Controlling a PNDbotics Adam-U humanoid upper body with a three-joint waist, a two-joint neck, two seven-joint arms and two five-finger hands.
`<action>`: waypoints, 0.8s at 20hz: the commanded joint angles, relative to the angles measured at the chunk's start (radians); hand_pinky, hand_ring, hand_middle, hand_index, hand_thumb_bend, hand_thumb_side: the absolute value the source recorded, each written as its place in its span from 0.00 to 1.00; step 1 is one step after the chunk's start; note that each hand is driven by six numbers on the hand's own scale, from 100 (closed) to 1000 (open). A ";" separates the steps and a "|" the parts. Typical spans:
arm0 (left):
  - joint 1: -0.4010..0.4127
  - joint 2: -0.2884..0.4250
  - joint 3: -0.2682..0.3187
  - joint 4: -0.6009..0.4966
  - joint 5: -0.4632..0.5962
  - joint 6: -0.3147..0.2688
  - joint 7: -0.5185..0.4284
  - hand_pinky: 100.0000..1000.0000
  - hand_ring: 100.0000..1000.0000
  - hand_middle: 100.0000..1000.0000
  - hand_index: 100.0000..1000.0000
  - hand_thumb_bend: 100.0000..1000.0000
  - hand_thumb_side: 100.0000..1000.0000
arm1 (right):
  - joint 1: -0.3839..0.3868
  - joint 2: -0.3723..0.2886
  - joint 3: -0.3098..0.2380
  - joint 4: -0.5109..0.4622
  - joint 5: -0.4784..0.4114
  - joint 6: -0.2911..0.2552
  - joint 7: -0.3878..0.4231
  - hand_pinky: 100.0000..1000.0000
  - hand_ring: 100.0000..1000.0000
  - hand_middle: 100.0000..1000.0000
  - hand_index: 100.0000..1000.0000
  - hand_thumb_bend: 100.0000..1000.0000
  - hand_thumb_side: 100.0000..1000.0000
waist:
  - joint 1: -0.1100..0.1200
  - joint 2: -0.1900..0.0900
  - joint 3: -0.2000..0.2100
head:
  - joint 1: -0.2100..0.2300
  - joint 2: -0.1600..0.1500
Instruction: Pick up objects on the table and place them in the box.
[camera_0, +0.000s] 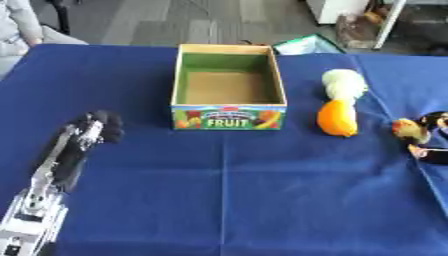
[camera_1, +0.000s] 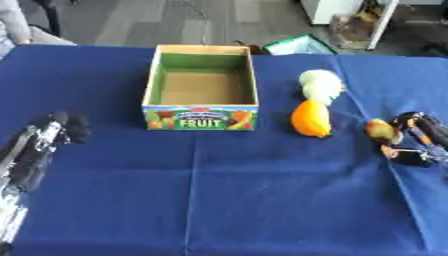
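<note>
An open cardboard box (camera_0: 228, 117) marked FRUIT stands at the table's far middle, with nothing inside it. Just right of it lie an orange fruit (camera_0: 338, 119) and, behind that, a pale green-white fruit (camera_0: 343, 83). At the right edge my right hand (camera_1: 418, 141) is curled round a small red and yellow-green fruit (camera_1: 381, 131) that sits low at the cloth. My left hand (camera_0: 98, 127) rests at the left, well left of the box, fingers relaxed and holding nothing.
A blue cloth (camera_0: 245, 190) covers the table, with a wide bare stretch in front of the box. Beyond the far edge are a green-edged item on the floor (camera_0: 306, 44) and a seated person's sleeve (camera_0: 17, 30).
</note>
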 joint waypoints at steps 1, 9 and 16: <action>-0.011 0.007 0.000 -0.014 -0.002 -0.001 -0.003 0.62 0.60 0.56 0.65 0.00 0.68 | -0.021 -0.013 -0.023 -0.074 -0.026 -0.037 0.012 0.72 0.50 0.44 0.40 0.00 0.07 | -0.001 -0.011 0.000 | 0.000 0.005; -0.011 0.006 -0.001 -0.013 0.000 -0.001 -0.005 0.62 0.61 0.56 0.65 0.00 0.68 | -0.048 0.017 -0.107 -0.287 -0.115 -0.100 0.187 0.72 0.49 0.44 0.39 0.00 0.06 | -0.002 -0.014 0.006 | -0.002 0.005; -0.015 0.007 -0.004 -0.015 0.004 -0.001 -0.009 0.62 0.61 0.56 0.65 0.00 0.68 | -0.081 0.059 -0.135 -0.387 -0.249 -0.099 0.342 0.73 0.48 0.43 0.39 0.00 0.05 | 0.001 -0.016 0.021 | -0.009 0.005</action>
